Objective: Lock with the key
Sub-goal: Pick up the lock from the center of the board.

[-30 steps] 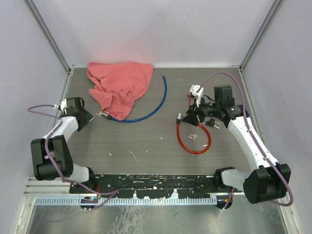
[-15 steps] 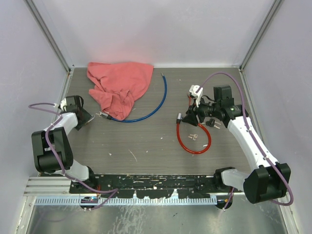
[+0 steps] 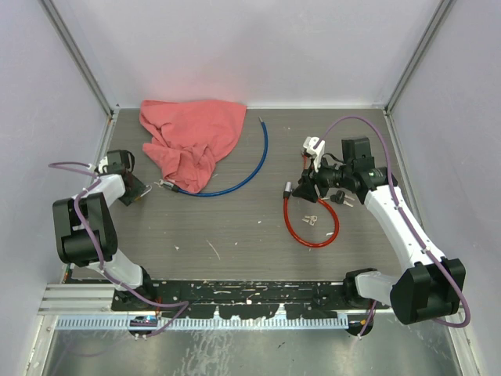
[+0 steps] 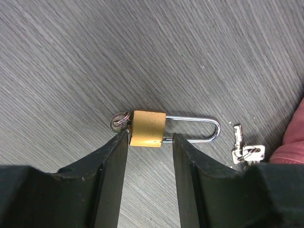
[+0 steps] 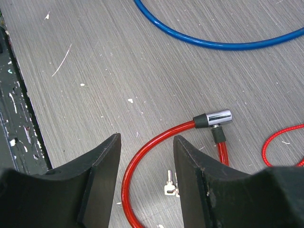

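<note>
Brass padlock [image 4: 148, 128] lying flat on the grey counter [image 4: 199, 57], its body between the tips of the left pincer [image 4: 150, 137]. The pincer is part-open and straddles the body: one fingertip is at the body's corner, and a sliver of shackle shows before the other. A key [image 4: 118, 122] sits in the end away from the long steel shackle [image 4: 194, 129]. Beyond the shackle's bow lie a key bunch [image 4: 244, 149] and a corner of red cloth [image 4: 294, 137]. Only the left wrist view shows this clearly; from above the padlock is partly hidden under the pincer. The right pincer [image 5: 146, 140] is half-spread, holds nothing and hovers over the counter. Ahead of its tips lie the red cable [image 5: 142, 161] with its chrome lock head [image 5: 216, 118], small keys [image 5: 170, 183] and, farther out, the blue cable [image 5: 213, 42]. In the top view the left pincer sits close to the left wall [image 3: 47, 157], and open counter lies between the two pincers. Since the earlier frames the left pincer has come down a little, while the right arm is unchanged.
</note>
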Controlling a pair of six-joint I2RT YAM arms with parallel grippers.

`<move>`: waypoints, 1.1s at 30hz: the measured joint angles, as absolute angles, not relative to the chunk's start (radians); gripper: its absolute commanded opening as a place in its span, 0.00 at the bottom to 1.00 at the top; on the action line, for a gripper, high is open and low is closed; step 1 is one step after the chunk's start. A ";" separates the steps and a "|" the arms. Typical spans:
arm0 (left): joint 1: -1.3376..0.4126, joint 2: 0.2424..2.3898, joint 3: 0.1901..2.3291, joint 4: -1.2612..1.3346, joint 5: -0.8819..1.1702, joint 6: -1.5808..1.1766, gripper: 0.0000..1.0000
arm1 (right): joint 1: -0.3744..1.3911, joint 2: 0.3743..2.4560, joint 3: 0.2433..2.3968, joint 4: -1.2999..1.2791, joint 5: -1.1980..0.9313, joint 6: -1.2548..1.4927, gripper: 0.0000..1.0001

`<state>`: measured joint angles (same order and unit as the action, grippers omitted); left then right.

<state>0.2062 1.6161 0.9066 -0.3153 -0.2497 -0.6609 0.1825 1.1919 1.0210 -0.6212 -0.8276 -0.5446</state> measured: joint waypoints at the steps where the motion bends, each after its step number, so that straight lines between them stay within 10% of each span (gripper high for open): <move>1: 0.206 1.618 0.907 -0.316 -0.251 -0.661 0.44 | 0.183 1.192 1.021 -0.621 -0.827 -0.545 0.54; 33: 0.212 1.612 0.985 -0.342 -0.089 -0.332 0.47 | 0.189 1.213 1.021 -0.621 -0.821 -0.546 0.54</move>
